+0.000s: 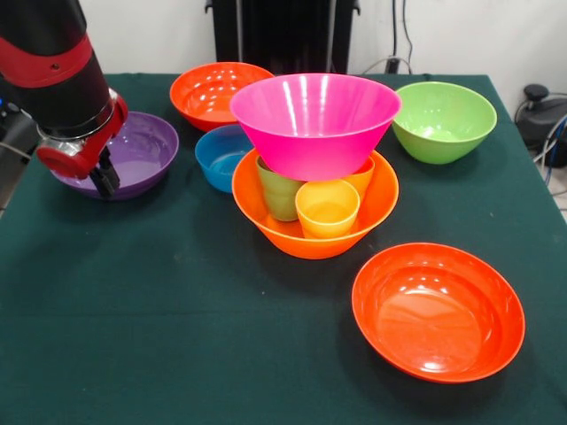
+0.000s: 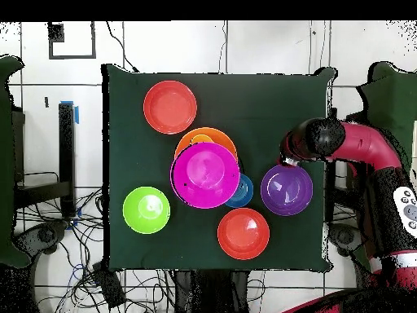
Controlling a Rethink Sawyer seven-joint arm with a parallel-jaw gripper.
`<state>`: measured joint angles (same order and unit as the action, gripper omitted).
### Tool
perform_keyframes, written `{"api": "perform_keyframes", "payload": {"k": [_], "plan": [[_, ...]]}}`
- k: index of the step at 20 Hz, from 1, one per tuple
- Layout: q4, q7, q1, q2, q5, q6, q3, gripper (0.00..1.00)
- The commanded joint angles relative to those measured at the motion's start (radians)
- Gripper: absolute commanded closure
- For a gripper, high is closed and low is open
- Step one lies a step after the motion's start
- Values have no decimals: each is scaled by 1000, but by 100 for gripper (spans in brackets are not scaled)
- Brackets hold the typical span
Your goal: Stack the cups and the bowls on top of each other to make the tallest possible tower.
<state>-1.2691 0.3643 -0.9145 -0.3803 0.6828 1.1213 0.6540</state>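
The tower stands mid-table: a large light orange bowl [image 1: 292,237] holds a green cup [image 1: 278,193], a yellow cup [image 1: 327,209] and an orange cup [image 1: 361,175], all upright. A large pink bowl [image 1: 314,119] rests on the cups. From overhead the pink bowl [image 2: 205,174] covers most of the light orange bowl [image 2: 213,134]. My gripper [image 1: 104,180] hangs at the rim of the purple bowl [image 1: 146,146], at its edge nearest the camera; overhead, the gripper [image 2: 285,165] is over the purple bowl [image 2: 289,194]. It is closed.
A small blue bowl [image 1: 217,158] sits between the purple bowl and the tower. One red-orange bowl [image 1: 213,91] stands behind, another red-orange bowl [image 1: 438,310] at the near right. A lime green bowl [image 1: 443,119] is at the far right. All lie on a dark green cloth [image 1: 177,336].
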Motion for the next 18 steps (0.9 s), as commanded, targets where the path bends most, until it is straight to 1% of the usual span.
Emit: {"api": "perform_keyframes", "payload": {"k": [1, 2, 11, 12, 18], "plan": [[-23, -158, 26, 20, 33, -40, 27, 100], [-22, -172, 19, 23, 27, -35, 34, 100], [-14, -159, 27, 15, 37, -42, 28, 100], [-7, -149, 30, 15, 38, -41, 24, 0], [-7, -162, 28, 11, 45, -49, 27, 0]]}}
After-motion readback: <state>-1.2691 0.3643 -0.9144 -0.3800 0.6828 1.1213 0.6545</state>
